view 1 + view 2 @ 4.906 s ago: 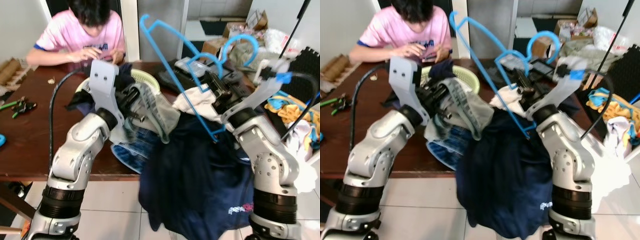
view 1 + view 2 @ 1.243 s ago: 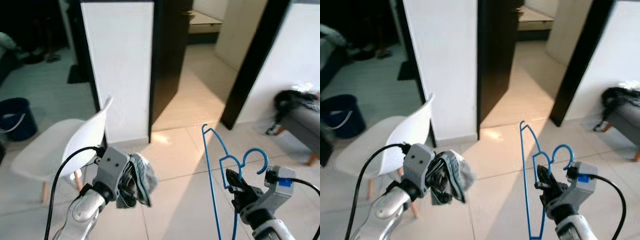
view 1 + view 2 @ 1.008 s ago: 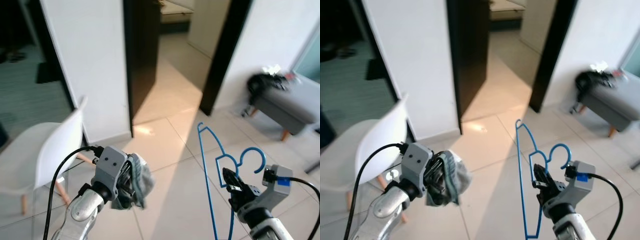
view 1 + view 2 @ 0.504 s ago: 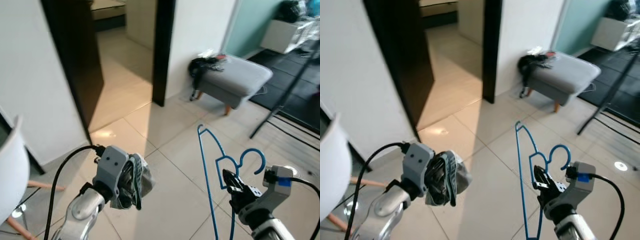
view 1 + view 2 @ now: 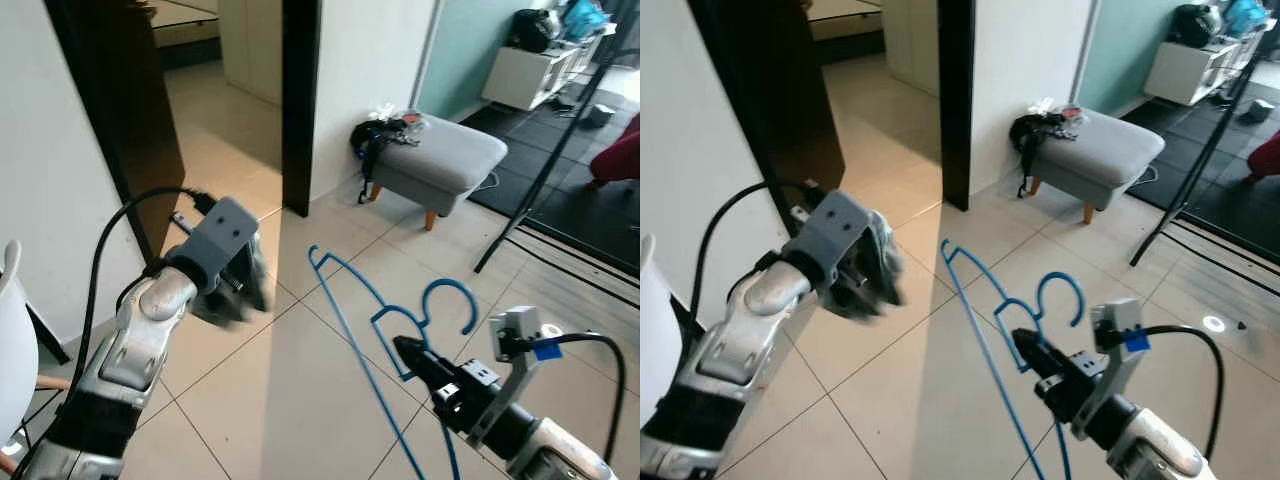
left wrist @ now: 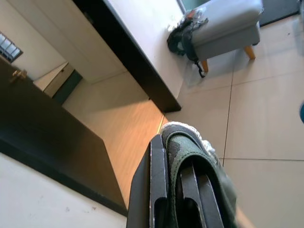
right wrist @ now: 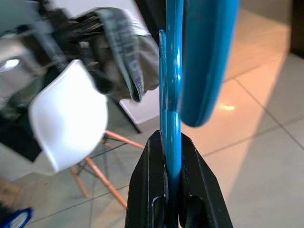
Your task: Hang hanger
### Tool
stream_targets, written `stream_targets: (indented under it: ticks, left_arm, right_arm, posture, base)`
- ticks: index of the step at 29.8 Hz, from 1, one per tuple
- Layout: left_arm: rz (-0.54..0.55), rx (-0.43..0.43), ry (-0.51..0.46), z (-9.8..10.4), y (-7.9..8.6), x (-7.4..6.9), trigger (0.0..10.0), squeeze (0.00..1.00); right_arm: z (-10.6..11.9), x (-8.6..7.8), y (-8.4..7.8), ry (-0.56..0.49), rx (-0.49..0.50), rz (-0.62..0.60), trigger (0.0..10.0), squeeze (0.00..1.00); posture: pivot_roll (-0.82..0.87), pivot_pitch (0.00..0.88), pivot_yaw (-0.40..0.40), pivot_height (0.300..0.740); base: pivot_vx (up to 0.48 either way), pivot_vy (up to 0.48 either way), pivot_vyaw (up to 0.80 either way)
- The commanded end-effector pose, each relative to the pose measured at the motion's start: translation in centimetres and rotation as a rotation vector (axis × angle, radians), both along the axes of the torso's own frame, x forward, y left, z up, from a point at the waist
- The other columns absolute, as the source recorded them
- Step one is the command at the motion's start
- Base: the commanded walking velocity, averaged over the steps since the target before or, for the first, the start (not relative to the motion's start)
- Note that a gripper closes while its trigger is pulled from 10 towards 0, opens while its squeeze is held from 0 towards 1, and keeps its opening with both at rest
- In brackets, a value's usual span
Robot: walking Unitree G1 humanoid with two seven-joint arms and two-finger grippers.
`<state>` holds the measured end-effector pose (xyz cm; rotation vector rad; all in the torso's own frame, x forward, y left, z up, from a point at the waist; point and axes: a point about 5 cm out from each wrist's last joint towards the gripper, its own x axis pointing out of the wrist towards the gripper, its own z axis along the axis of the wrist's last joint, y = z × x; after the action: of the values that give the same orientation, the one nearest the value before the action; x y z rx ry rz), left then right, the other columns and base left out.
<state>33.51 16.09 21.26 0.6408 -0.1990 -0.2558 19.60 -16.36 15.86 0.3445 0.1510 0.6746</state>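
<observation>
1. Blue hanger (image 5: 385, 325) sits clamped in the right gripper (image 5: 408, 352), low on the robot's right; its two black fingers (image 7: 151, 190) are pressed together on the thin blue wire just below the hook.
2. Hanger leans toward the robot's left, with one corner highest and the hook curling up on the right side. It hangs in the air over pale floor tiles (image 5: 290, 390), touching nothing else.
3. Left gripper (image 6: 187, 190) is raised at mid-left and closed around a bundle of grey-green cloth (image 5: 878, 268). The cloth wraps over the fingers and is blurred in the head views.
4. Left wrist view: cloth folded over the dark fingers, tiled floor beyond.
5. Right wrist view: the left arm's cloth bundle and a white chair (image 7: 71, 118) with wooden legs sit beyond the hanger wire.
6. Surroundings: grey footstool (image 5: 440, 160) on wooden legs ahead, a dark bag (image 5: 372, 140) slumped at its left end. A dark doorway (image 5: 120, 110) lies to the left, with a white wall (image 5: 370, 50) between doorway and stool.
7. Black slanted pole (image 5: 545, 160) stands right of the stool. Edge of the white chair shows at far left.
</observation>
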Motion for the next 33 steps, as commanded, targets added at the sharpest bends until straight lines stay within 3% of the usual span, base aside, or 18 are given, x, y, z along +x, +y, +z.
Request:
stream_targets:
  ticks: [1,2,4,10,23,33]
  left_arm:
    - [0.022,0.018,-0.030,0.9,0.8,0.4,10.0,0.00]
    - [0.022,0.018,-0.030,0.9,0.8,0.4,10.0,0.00]
    - [-0.044,0.088,-0.165,3.5,-0.3,0.4,10.0,0.00]
    - [-0.132,0.172,-0.274,5.3,-1.3,0.3,10.0,0.00]
    - [-0.152,0.188,-0.319,5.6,-1.7,0.4,10.0,0.00]
    - [-0.176,0.207,-0.333,5.0,-1.9,0.6,10.0,0.00]
  right_arm:
    - [0.6,-0.3,0.4,-0.012,0.019,0.055,10.0,0.00]
    - [0.6,-0.3,0.4,-0.012,0.019,0.055,10.0,0.00]
    - [1.7,-0.7,0.9,-0.044,0.090,0.133,10.0,0.00]
    - [3.2,-0.3,1.0,-0.095,0.197,0.177,10.0,0.00]
    - [4.5,-0.2,1.4,-0.132,0.221,0.251,10.0,0.00]
    - [5.4,-0.5,0.6,-0.153,0.235,0.263,10.0,0.00]
  posture:
    - [-0.05,0.070,-0.030,0.740]
    - [-0.05,0.070,-0.030,0.740]
    - [-0.04,0.069,-0.035,0.740]
    - [-0.04,0.066,-0.039,0.740]
    - [-0.04,0.052,-0.049,0.740]
    - [-0.04,0.049,-0.045,0.740]
  base:
    - [0.000,0.000,0.00]
    - [0.000,0.000,0.00]
    - [0.000,0.000,0.00]
    - [0.000,0.000,0.00]
    - [0.000,0.000,0.00]
    - [0.000,0.000,0.00]
